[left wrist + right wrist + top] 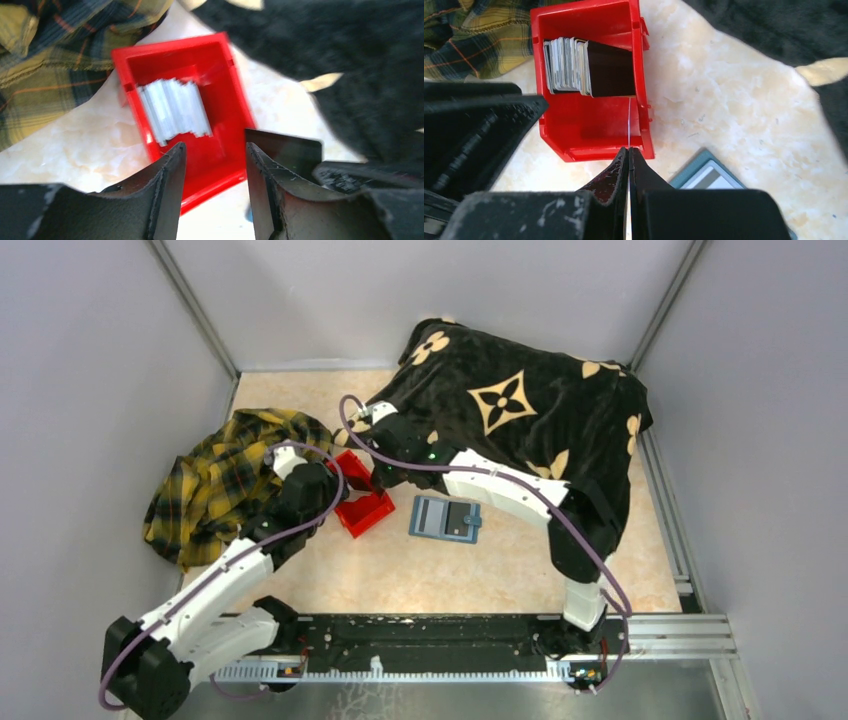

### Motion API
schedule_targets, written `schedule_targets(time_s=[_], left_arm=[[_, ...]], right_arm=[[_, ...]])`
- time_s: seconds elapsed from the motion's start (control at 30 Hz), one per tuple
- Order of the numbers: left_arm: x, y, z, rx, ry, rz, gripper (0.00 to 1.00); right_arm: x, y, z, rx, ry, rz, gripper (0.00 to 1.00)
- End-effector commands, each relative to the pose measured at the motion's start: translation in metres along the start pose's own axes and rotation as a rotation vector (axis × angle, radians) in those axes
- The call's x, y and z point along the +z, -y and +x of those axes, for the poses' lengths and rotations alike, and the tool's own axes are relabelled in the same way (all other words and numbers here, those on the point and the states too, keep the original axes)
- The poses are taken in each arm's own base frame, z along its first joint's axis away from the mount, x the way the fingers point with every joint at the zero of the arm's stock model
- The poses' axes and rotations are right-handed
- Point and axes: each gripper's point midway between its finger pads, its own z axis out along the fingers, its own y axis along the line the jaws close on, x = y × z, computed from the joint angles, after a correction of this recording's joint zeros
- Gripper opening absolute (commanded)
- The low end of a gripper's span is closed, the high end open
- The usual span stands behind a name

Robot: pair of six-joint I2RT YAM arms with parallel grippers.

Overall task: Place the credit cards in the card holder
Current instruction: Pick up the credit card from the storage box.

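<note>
Credit cards (566, 65): the stack stands in the red bin (589, 135), one is lifted, and two show in the card holder (445, 519).
The right gripper (629, 157) is pinched tight on a single card (629, 120) above the bin. The left gripper (214, 150) has its fingers apart, empty, over the bin. The task looks well under way, as the holder lies open just beside the bin. The right wrist view shows the held card only edge-on, while the left wrist view shows what looks like its dark face. Only the top view shows the whole holder.

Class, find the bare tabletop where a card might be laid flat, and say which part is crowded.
Widest bare patch: tabletop between the red bin, card holder and the near rail. A smaller strip lies behind the plaid shirt, left of the black blanket. Crowded: around the bin, where the left gripper and right gripper meet.
</note>
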Motion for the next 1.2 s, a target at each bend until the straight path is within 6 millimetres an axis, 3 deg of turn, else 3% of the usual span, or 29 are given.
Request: schedule_targets(time_s=[0.0, 0.23, 0.53, 0.67, 0.93, 1.17], left_arm=[[-0.022, 0.029, -0.024, -0.05, -0.031, 0.076, 0.54], [-0.054, 0.083, -0.033, -0.136, -0.197, 0.227, 0.57], [-0.095, 0.138, -0.007, -0.223, -0.526, 0.434, 0.58], [-0.112, 0.143, -0.004, -0.239, -0.598, 0.463, 0.58], [-0.139, 0.147, 0.0, -0.24, -0.714, 0.506, 0.58], [-0.156, 0.142, 0.006, -0.217, -0.783, 0.511, 0.58]], right_arm=[[-0.056, -0.017, -0.046, -0.031, 0.238, -0.04, 0.0], [-0.118, -0.018, -0.034, -0.1, 0.419, 0.018, 0.0], [-0.183, -0.027, -0.012, -0.214, 0.586, 0.095, 0.0], [-0.202, -0.033, -0.005, -0.281, 0.626, 0.151, 0.0], [-0.208, -0.038, 0.015, -0.387, 0.649, 0.23, 0.0], [-0.214, -0.042, 0.017, -0.449, 0.681, 0.275, 0.0]])
